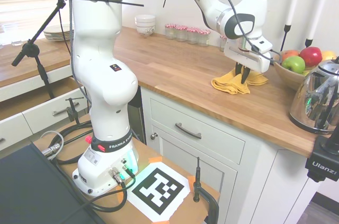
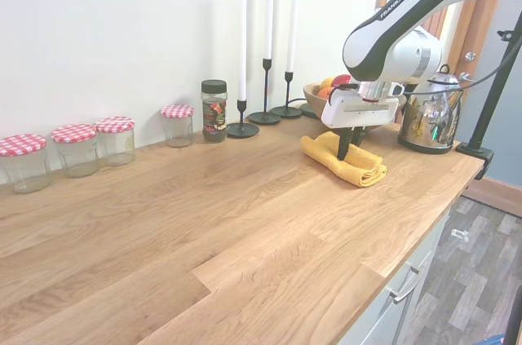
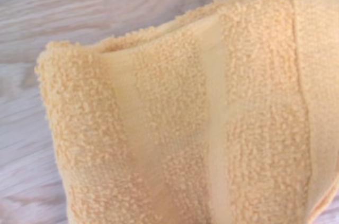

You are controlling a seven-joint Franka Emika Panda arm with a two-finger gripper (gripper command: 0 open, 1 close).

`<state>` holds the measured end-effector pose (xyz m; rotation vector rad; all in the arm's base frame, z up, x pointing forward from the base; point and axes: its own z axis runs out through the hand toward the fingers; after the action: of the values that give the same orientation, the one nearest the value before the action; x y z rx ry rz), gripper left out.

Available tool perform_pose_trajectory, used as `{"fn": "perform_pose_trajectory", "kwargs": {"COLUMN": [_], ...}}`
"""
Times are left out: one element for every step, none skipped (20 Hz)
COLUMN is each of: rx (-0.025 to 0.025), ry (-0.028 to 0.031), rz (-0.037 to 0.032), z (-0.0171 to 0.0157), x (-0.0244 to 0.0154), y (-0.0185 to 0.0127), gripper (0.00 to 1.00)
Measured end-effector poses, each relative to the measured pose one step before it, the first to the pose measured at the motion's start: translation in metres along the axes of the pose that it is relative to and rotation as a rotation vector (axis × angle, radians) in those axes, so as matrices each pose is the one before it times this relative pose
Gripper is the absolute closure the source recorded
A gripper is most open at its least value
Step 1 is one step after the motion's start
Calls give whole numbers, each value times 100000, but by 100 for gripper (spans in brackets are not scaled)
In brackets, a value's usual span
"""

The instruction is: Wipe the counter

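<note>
The counter [image 1: 180, 70] [image 2: 204, 223] is a long butcher-block top over white cabinets. A folded yellow towel [image 1: 228, 85] [image 2: 359, 167] [image 3: 185, 128] lies flat on it near the fruit bowl. My gripper [image 1: 241, 78] [image 2: 349, 149] points straight down onto the towel's back part, with its dark fingertips touching the cloth. The fingers are nearly closed, pinching a fold. In the wrist view the terry cloth fills most of the picture, with pale wood around it.
A fruit bowl [image 1: 296, 68] and a steel kettle [image 1: 318, 99] [image 2: 428, 121] stand just beyond the towel. Along the wall stand black candlesticks [image 2: 265, 76], a spice jar [image 2: 214, 110] and checked-lid jars [image 2: 73, 148] [image 1: 185, 32]. Stacked white bowls [image 1: 145, 24] sit at the counter's far end.
</note>
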<state>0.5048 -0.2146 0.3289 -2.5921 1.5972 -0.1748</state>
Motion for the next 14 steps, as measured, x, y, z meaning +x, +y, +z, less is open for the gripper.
{"fn": "perform_pose_trajectory", "kwargs": {"rx": [-196,-138,-132,-232,-151,-201,-168,-335,-245,-191,-405,-376,-423,-409], "ry": [198,152,103,126,-28,-6,-56,81,131,229,308,318,379,375], "rz": [-795,-999,-1136,-1530,-1519,-1406,-1511,-1517,-1466,-1456,-1743,-1469,-1728,-1571], "z": [8,7,8,13,38,39,38,37,41,19,-18,-61,-63,-47], "x": [-123,-224,-338,-530,-762,-838,-1014,-1112,-1180,-1230,-1344,-1381,-1372,-1454], "y": [-157,-280,-410,-630,-877,-928,-1065,-1098,-1060,-1041,-1057,-1078,-1018,-1036], "gripper": [100,100,100,100,100,100,100,100,100,100,100,100,100,100]}}
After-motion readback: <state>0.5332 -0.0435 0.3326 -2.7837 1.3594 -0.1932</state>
